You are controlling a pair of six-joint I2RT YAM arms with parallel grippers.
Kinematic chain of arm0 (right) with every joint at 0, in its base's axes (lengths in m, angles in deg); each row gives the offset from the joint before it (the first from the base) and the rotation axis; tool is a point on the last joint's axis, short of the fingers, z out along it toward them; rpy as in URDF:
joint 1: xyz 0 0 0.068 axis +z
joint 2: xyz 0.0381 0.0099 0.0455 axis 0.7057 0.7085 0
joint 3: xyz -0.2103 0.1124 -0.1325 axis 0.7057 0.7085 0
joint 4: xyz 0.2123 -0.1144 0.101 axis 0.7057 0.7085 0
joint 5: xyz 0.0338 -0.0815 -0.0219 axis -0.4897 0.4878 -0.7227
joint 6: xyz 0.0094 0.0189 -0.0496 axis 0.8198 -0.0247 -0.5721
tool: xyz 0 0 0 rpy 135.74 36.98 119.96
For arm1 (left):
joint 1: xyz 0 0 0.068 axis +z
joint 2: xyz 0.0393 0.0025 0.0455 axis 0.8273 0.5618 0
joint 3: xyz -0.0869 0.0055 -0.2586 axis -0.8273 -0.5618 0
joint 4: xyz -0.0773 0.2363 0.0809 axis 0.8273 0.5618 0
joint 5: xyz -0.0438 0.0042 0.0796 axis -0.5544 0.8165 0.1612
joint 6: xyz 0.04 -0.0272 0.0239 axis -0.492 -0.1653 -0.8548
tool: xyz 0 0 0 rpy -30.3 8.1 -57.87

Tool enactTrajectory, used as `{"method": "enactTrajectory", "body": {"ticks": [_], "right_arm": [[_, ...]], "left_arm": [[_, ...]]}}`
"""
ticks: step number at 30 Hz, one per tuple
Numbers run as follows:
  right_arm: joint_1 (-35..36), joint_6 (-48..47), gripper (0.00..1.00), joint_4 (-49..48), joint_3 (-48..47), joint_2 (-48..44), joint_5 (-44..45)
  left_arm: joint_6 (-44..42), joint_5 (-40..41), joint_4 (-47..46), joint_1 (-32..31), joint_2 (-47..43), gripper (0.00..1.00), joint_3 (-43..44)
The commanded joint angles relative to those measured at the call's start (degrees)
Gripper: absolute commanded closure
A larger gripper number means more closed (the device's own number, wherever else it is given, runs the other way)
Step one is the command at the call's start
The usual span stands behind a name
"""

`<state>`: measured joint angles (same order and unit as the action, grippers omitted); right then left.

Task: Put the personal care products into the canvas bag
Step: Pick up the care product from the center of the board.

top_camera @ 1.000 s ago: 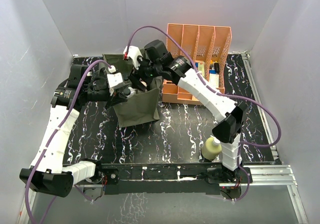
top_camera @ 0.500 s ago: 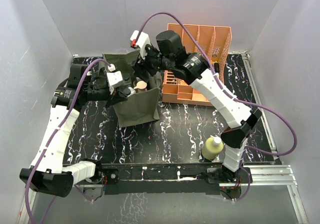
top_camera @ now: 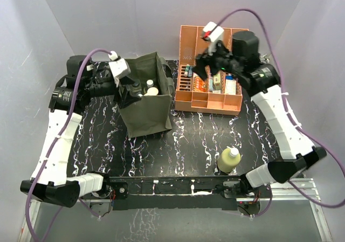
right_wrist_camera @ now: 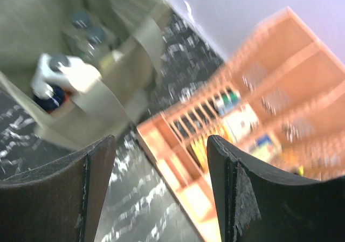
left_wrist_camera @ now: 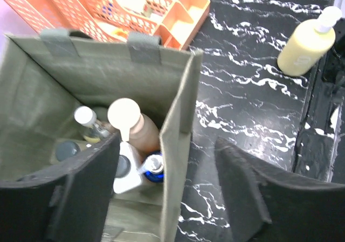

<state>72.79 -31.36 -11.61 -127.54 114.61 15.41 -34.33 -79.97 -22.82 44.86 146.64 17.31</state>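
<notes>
Canvas bag (top_camera: 146, 112) stands upright on the table (top_camera: 194, 139), its mouth wide so bottles can drop straight in, with the peach organiser (top_camera: 207, 108) just beside it. The left gripper (left_wrist_camera: 166, 161) hovers at the bag's rim, jaws spread and gripping nothing. The right gripper (right_wrist_camera: 160, 142), likewise slack and empty, hangs over the organiser. The tall beige bottle (left_wrist_camera: 137, 131) crowds inside with others, perhaps six, though they overlap. Only the pale yellow bottle (top_camera: 228, 160) sits outside, near the right arm's base

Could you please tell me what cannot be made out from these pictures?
- bottles in the canvas bag: left wrist view, partly hidden behind the left gripper; number unclear.
- file organiser contents: right wrist view, motion-blurred; top view, too small.
</notes>
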Motion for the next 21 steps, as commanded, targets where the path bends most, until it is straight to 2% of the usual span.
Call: {"method": "enactTrajectory", "body": {"ticks": [1,6,11,13,21], "right_arm": [[-9.81,-2.15,0.29,1.23,9.44,-9.72,-9.27],[-11.20,-14.53,0.29,16.84,19.59,-20.04,-10.50],[-14.21,-16.15,0.29,17.68,31.95,-30.29,-9.20],[-15.52,-16.01,0.29,19.33,34.31,-31.80,-10.34],[-18.16,-24.19,0.28,33.90,37.12,-36.45,-14.45]], "left_arm": [[4.33,-0.28,-2.80,-0.13,1.50,0.27,6.53],[4.57,0.76,-3.10,-0.34,3.18,0.22,7.26],[2.00,5.19,1.20,-5.87,7.05,0.20,12.21],[1.43,8.00,2.68,-9.74,8.67,0.20,15.08],[2.48,6.17,-0.47,-14.09,14.37,0.20,17.59]]}}
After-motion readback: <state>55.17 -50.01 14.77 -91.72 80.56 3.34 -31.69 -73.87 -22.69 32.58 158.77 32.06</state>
